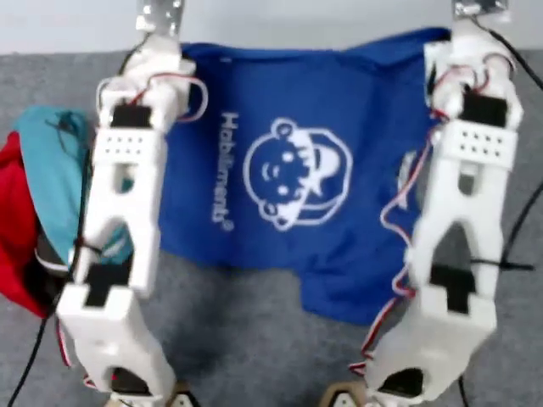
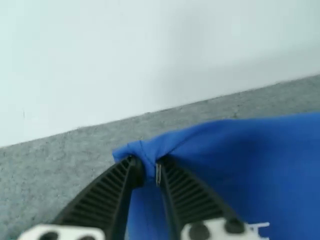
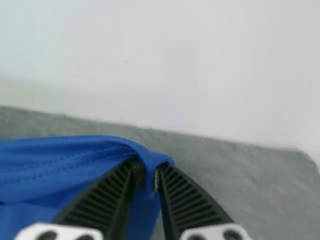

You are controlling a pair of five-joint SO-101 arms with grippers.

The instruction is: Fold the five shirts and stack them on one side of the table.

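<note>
Across the upper middle of the high view, we have the blue shirt point(image 1: 288, 203) spread print side up, its far edge held up off the grey table near the top of the frame. Our left gripper point(image 2: 150, 172) is clamped on a bunched corner of that edge at upper left, and our right gripper point(image 3: 146, 175) on the opposite corner at upper right. In both wrist views the fingers are together with blue cloth pinched at the tips. At the left edge of the high view, a teal shirt point(image 1: 51, 161) and a red shirt point(image 1: 17, 237) lie heaped.

We judge this to be the start of a fold: both far corners are held and nothing is doubled over yet. The next move calls for carrying both raised corners evenly toward the lower edge, with the cloth kept taut between the arms so the edge lands straight.
</note>
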